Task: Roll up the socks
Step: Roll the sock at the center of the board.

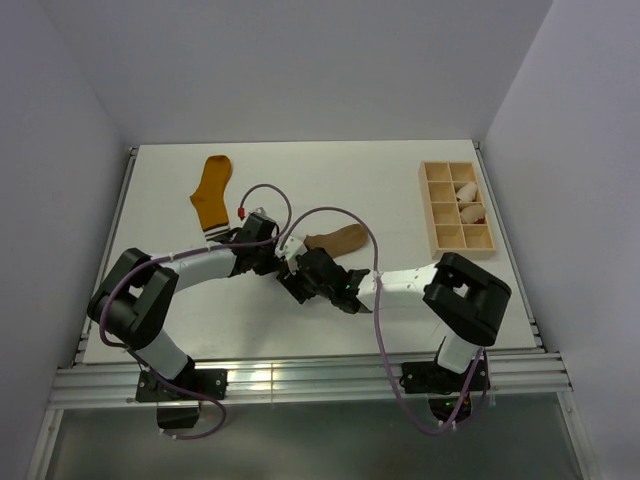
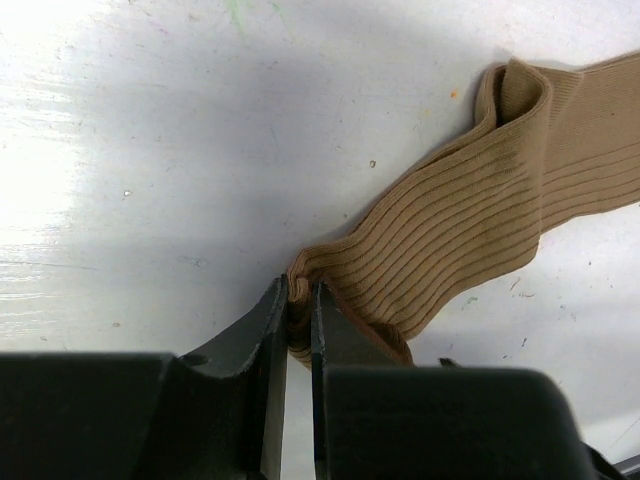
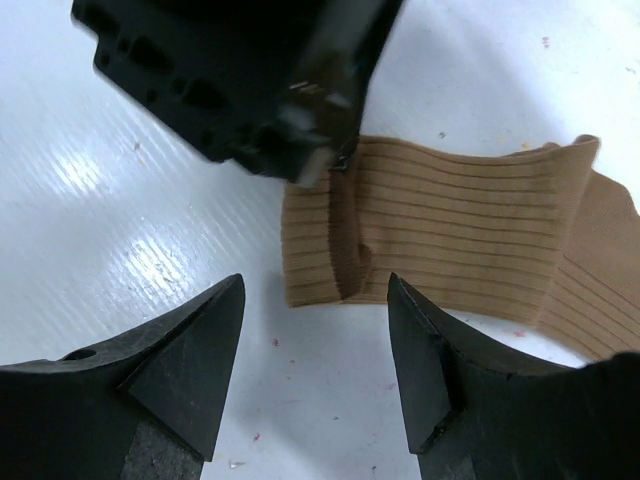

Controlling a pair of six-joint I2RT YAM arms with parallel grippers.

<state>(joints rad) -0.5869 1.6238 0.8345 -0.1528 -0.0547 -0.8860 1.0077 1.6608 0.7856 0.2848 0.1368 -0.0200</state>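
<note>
The tan-brown sock [image 1: 340, 238] lies at the table's middle, ribbed and partly folded [image 2: 470, 220]. My left gripper [image 2: 300, 292] is shut on a bunched edge at one end of that sock; in the right wrist view its black body [image 3: 240, 90] pinches the fabric from above. My right gripper [image 3: 315, 290] stands open just short of that same end [image 3: 470, 240], nothing between its fingers. In the top view both grippers, left [image 1: 288, 258] and right [image 1: 306, 284], crowd together at the sock's left end. The mustard-orange sock [image 1: 213, 192], with its striped cuff, lies flat at the back left.
A wooden compartment tray [image 1: 436, 212] stands at the back right, several small cream rolls in its right column. Purple cables loop over both arms near the centre. Walls close in the table on the left, back and right.
</note>
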